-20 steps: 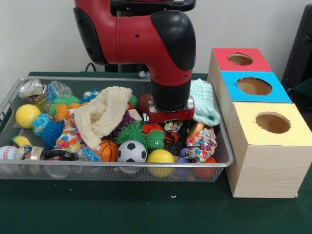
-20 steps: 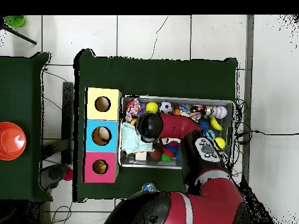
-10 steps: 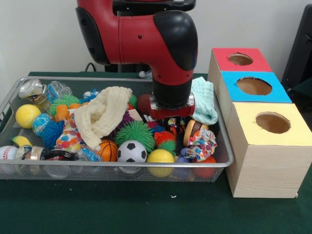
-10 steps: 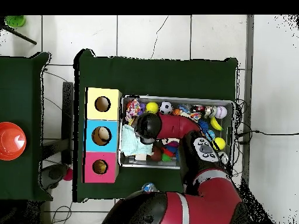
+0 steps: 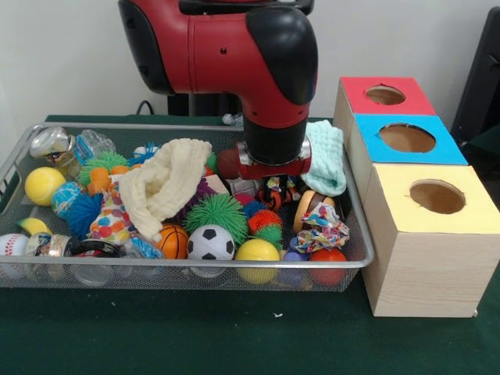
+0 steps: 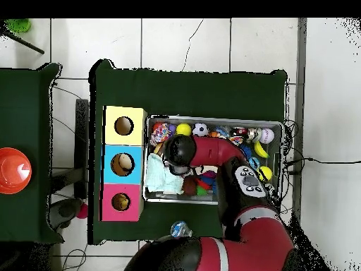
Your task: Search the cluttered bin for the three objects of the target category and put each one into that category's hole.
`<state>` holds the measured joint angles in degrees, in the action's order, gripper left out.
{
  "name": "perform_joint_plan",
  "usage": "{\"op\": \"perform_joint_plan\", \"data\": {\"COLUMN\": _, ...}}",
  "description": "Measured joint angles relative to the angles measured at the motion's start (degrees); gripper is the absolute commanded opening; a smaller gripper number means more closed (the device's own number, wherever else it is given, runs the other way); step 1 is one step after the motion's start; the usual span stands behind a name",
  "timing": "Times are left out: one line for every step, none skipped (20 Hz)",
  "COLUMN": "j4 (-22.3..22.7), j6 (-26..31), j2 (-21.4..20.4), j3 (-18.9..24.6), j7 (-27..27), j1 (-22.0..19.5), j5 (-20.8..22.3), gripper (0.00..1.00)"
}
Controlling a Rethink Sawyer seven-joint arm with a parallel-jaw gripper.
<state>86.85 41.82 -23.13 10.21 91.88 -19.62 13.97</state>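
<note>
My gripper (image 5: pixel 276 194) hangs under the red and black arm, down at the clutter in the right half of the wire bin (image 5: pixel 195 264). It looks shut on a small patterned toy (image 5: pixel 279 187), dark with orange and light spots, which is still down in the pile. A red spiky ball (image 5: pixel 266 219) and a green spiky ball (image 5: pixel 215 212) lie just below. In the overhead view the arm's black wrist (image 6: pixel 178 154) covers the gripper. Right of the bin stand the red box (image 5: pixel 385 94), blue box (image 5: pixel 407 137) and yellow box (image 5: pixel 437 196), each with a round hole.
The bin also holds a cream cloth (image 5: pixel 164 187), a mint cloth (image 5: pixel 328 160), a patterned cloth (image 5: pixel 322 230), a soccer ball (image 5: pixel 211 243), a small basketball (image 5: pixel 173 241), a yellow ball (image 5: pixel 258 254) and glass jars (image 5: pixel 55 144). Green cloth covers the table.
The gripper has closed down at the pile, and the small patterned toy is still there. The spiky red ball beneath is still in view.
</note>
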Motion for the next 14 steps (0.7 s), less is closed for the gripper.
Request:
{"op": "perform_joint_plan", "data": {"j4": 0.03, "j6": 0.75, "j2": -0.48, "j3": 0.01, "j7": 0.0, "j1": 0.0, "j5": 0.01, "gripper": 0.0}}
{"op": "perform_joint_plan", "data": {"j4": 0.07, "j6": 2.04, "j2": -1.3, "j3": 0.02, "j7": 0.0, "j1": -0.01, "j5": 0.01, "gripper": 0.0}}
{"op": "perform_joint_plan", "data": {"j4": 0.12, "j6": 3.12, "j2": -2.06, "j3": 0.03, "j7": 0.0, "j1": -0.03, "j5": 0.02, "gripper": 0.0}}
{"op": "perform_joint_plan", "data": {"j4": 0.2, "j6": 4.47, "j2": -3.05, "j3": 0.09, "j7": 0.0, "j1": -0.11, "j5": 0.02, "gripper": 0.0}}
{"op": "perform_joint_plan", "data": {"j4": 0.27, "j6": 5.52, "j2": -3.93, "j3": 0.2, "j7": 0.0, "j1": -0.22, "j5": 0.03, "gripper": 0.0}}
{"op": "perform_joint_plan", "data": {"j4": 0.31, "j6": 6.31, "j2": -4.66, "j3": 0.33, "j7": 0.0, "j1": -0.36, "j5": 0.03, "gripper": 0.0}}
{"op": "perform_joint_plan", "data": {"j4": 0.32, "j6": 7.59, "j2": -6.04, "j3": 0.62, "j7": 0.0, "j1": -0.69, "j5": 0.03, "gripper": 0.0}}
{"op": "perform_joint_plan", "data": {"j4": 0.32, "j6": 8.06, "j2": -6.84, "j3": 0.83, "j7": 0.0, "j1": -0.93, "j5": 0.03, "gripper": 0.0}}
{"op": "perform_joint_plan", "data": {"j4": 0.32, "j6": 8.16, "j2": -7.47, "j3": 1.02, "j7": 0.0, "j1": -1.18, "j5": 0.05, "gripper": 0.0}}
{"op": "perform_joint_plan", "data": {"j4": 0.32, "j6": 8.25, "j2": -8.09, "j3": 1.21, "j7": 0.0, "j1": -1.43, "j5": 0.06, "gripper": 0.0}}
{"op": "perform_joint_plan", "data": {"j4": 0.33, "j6": 8.25, "j2": -8.7, "j3": 1.45, "j7": 0.0, "j1": -1.76, "j5": 0.07, "gripper": 0.0}}
{"op": "perform_joint_plan", "data": {"j4": 0.32, "j6": 8.25, "j2": -9.02, "j3": 1.61, "j7": 0.0, "j1": -1.98, "j5": 0.07, "gripper": 0.0}}
{"op": "perform_joint_plan", "data": {"j4": 0.32, "j6": 7.93, "j2": -9.81, "j3": 2.18, "j7": 0.0, "j1": -2.74, "j5": 0.15, "gripper": 0.0}}
{"op": "perform_joint_plan", "data": {"j4": 0.32, "j6": 7.72, "j2": -9.98, "j3": 2.36, "j7": 0.0, "j1": -2.96, "j5": 0.24, "gripper": 0.0}}
